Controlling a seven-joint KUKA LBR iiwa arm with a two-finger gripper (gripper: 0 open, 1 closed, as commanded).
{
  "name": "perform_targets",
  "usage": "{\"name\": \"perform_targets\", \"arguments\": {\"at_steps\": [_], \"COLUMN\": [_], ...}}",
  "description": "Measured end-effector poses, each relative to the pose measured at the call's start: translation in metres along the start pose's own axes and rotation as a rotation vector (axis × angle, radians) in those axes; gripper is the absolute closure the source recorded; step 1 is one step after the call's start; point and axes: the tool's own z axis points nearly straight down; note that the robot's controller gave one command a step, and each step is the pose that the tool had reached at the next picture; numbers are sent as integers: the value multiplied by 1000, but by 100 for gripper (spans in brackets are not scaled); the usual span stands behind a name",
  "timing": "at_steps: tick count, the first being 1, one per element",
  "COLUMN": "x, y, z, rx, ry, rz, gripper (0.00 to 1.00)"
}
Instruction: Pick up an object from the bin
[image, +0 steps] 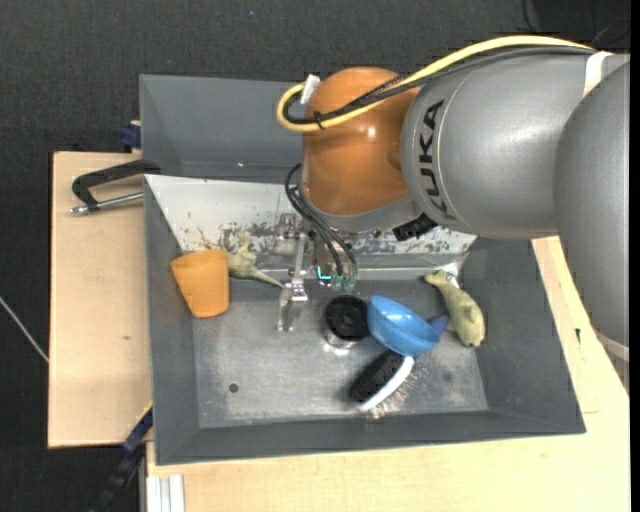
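Hand (291, 305) is hanging low over bare floor of the grey bin (250, 395), between orange cup (202, 283) and black round cap (345, 318); cannot tell its opening; nothing showing in it; pale olive toy (243, 264) is lying just beside, by the back wall; probably light, rubbery, best taken across its thin limb; floor is looking slick; blue scoop (400, 325) and black brush (380, 380) are crowding the right.
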Motion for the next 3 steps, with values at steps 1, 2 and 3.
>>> {"name": "perform_targets", "arguments": {"at_steps": [1, 2, 3], "x": [-14, -22, 1], "y": [-40, -108, -143], "z": [84, 111, 111], "rx": [1, -6, -3], "ry": [-1, -9, -25], "rz": [168, 101, -111], "gripper": [0, 0, 0]}}
